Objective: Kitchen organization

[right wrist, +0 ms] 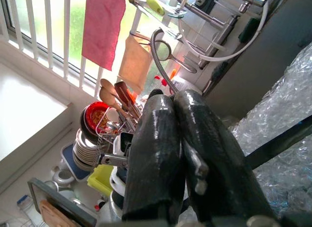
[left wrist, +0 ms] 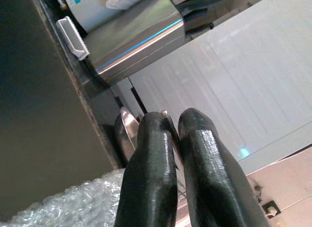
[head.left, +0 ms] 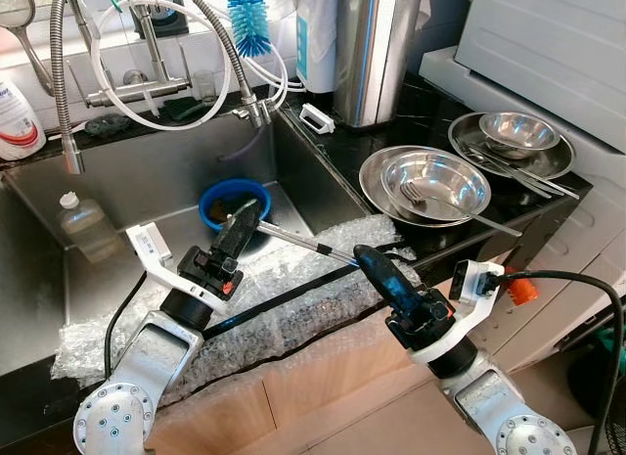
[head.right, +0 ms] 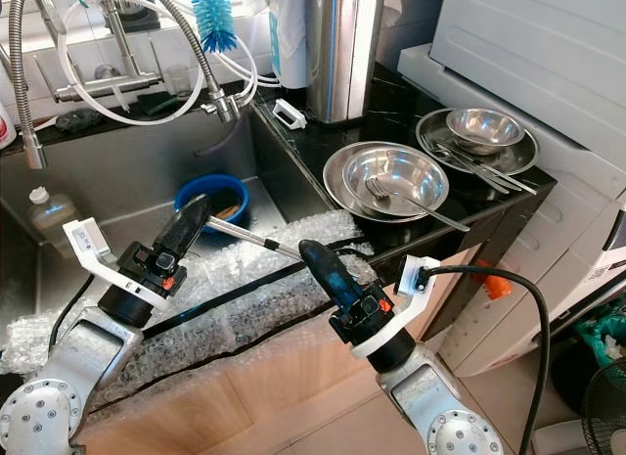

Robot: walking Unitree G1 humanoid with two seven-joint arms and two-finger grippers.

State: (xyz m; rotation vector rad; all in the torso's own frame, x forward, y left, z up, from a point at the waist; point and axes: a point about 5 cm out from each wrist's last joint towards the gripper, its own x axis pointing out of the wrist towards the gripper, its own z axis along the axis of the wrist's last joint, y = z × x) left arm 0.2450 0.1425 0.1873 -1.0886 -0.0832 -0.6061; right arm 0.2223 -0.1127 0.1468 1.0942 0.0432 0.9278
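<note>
Over the bubble-wrapped sink edge (head.left: 293, 308) | left gripper (head.left: 243, 223) clamps utensil (head.left: 303, 242) | right gripper (head.left: 375, 267) clamps its other end | black counter (head.left: 411, 113)

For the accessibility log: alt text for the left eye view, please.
Both grippers hold one thin metal utensil between them over the bubble wrap on the sink's front edge: left gripper at one end, right gripper at the other. A blue bowl sits in the sink; steel bowls with cutlery stand on the black counter.
</note>
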